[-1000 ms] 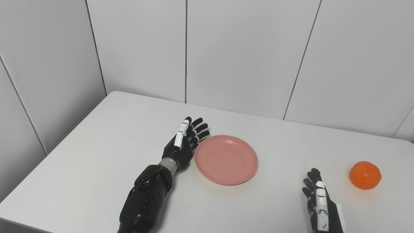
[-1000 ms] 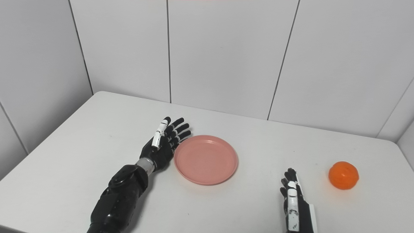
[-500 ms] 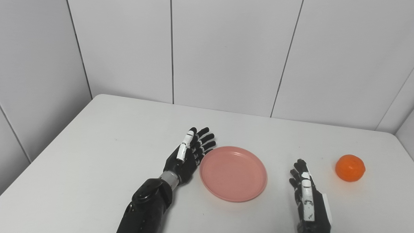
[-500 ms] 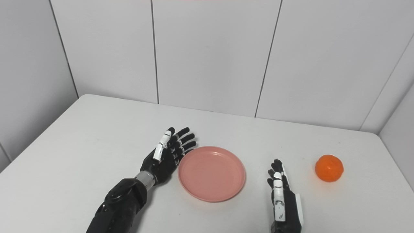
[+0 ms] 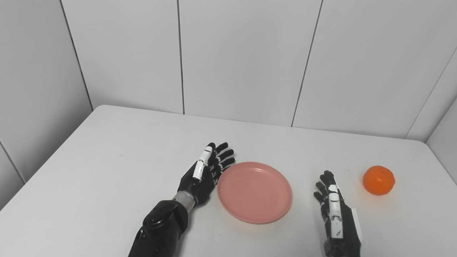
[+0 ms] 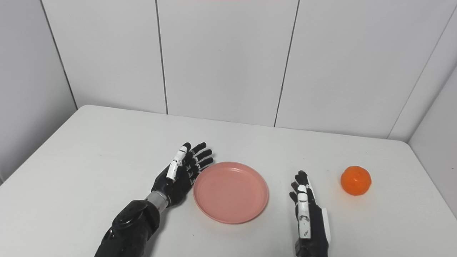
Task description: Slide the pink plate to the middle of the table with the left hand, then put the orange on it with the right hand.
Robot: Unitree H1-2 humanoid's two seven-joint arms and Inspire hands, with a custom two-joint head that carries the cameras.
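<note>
A round pink plate (image 5: 254,191) lies flat near the middle of the white table (image 5: 117,153). My left hand (image 5: 207,173) stands on edge against the plate's left rim, open, fingers straight and pointing away from me. An orange (image 5: 378,180) sits on the table at the right, well apart from the plate. Between plate and orange, near the front edge, my right hand (image 5: 334,210) is open with fingers stretched forward, holding nothing. It is short of the orange and to its left.
White wall panels (image 5: 242,57) close the table at the back and left. The table's right edge (image 6: 433,185) runs close to the orange.
The camera has swung right, shifting the whole picture. My right hand has come forward and up from the bottom edge. The plate and left hand keep their relation.
</note>
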